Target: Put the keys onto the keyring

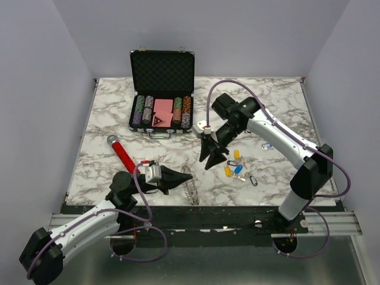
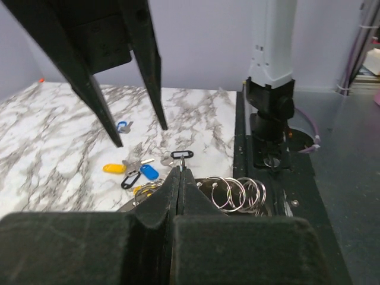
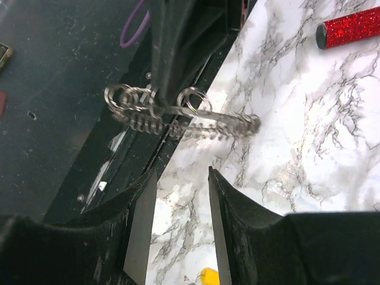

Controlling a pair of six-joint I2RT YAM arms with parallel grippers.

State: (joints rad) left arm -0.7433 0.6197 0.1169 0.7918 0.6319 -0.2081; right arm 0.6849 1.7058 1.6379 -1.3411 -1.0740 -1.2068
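Observation:
The keyring [image 1: 190,185], a silvery loop fringed with small split rings, hangs at the table's front edge. My left gripper [image 1: 178,177] is shut on it. In the left wrist view the closed jaws pinch a thin wire at their tip [image 2: 180,170], with the keyring's loops [image 2: 234,193] beside them. Several keys [image 1: 235,167] with yellow, blue and black heads lie on the marble to the right. The yellow key [image 2: 113,168] and the blue key [image 2: 149,172] show ahead of the left jaws. My right gripper [image 1: 212,158] hovers open and empty just left of the keys. It faces the keyring [image 3: 178,116] across a short gap.
An open black case of poker chips [image 1: 161,89] stands at the back. A red glitter stick [image 1: 122,153] lies on the left. The black front rail [image 1: 237,211] runs under the keyring. One key [image 1: 267,146] lies apart, further right.

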